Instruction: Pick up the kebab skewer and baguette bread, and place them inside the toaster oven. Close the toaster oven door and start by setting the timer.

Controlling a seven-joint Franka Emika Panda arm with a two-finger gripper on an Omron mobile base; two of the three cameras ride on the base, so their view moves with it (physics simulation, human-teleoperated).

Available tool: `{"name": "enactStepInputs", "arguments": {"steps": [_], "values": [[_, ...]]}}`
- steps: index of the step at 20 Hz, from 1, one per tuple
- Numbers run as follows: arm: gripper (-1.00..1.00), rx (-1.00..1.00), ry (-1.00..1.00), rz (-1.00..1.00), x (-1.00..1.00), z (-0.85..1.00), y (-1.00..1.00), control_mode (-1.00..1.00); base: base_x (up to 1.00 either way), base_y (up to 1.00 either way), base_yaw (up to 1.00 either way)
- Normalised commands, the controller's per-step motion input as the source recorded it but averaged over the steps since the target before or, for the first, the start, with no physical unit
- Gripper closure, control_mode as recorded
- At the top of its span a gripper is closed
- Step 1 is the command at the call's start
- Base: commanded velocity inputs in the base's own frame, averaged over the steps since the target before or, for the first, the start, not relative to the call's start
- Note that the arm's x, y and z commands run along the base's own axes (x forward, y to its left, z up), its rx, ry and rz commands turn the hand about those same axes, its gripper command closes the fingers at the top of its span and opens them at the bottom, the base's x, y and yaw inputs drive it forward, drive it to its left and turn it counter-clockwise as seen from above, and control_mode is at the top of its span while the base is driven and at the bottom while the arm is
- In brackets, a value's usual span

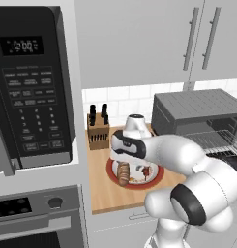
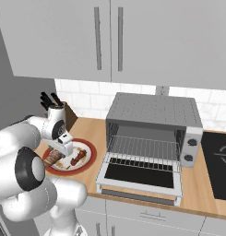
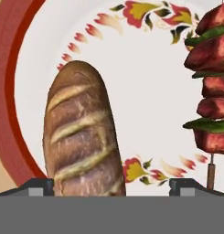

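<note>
Open claw low over the plate, bread between its tips

The claw (image 3: 111, 185) hangs spread wide just above the plate (image 3: 145, 91) on the counter (image 2: 202, 193); the bread (image 3: 81, 137) lies lengthwise between the two fingertips (image 3: 38, 186), nearer the left one, with no contact visible. The skewer (image 3: 211, 87) lies beside it on the plate, off towards the right tip. The toaster oven (image 2: 153, 124) stands nearby, its door (image 2: 139, 177) dropped open

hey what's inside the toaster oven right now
Only a bare wire rack shows inside the toaster oven, above its dropped door. The back corners are shadowed. Baguette and kebab skewer lie on the plate.
</note>
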Motion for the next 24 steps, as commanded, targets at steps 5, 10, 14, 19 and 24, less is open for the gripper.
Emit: {"name": "enactStepInputs", "arguments": {"steps": [5,10,14,19,24], "values": [[-1.0,-0.05,0.0,0.01,0.04,-0.2,0.21,-1.0,0.0,0.0,0.0],[-1.0,0.0,0.0,0.05,0.0,-0.08,0.07,-1.0,0.0,0.0,0.0],[-1.0,0.0,0.0,0.08,0.0,-0.18,-0.01,-1.0,0.0,0.0,0.0],[-1.0,0.0,0.0,0.06,0.0,-0.18,0.0,-1.0,0.0,0.0,0.0],[1.0,0.0,0.0,0.01,0.0,-0.01,0.0,-1.0,0.0,0.0,0.0]]}}
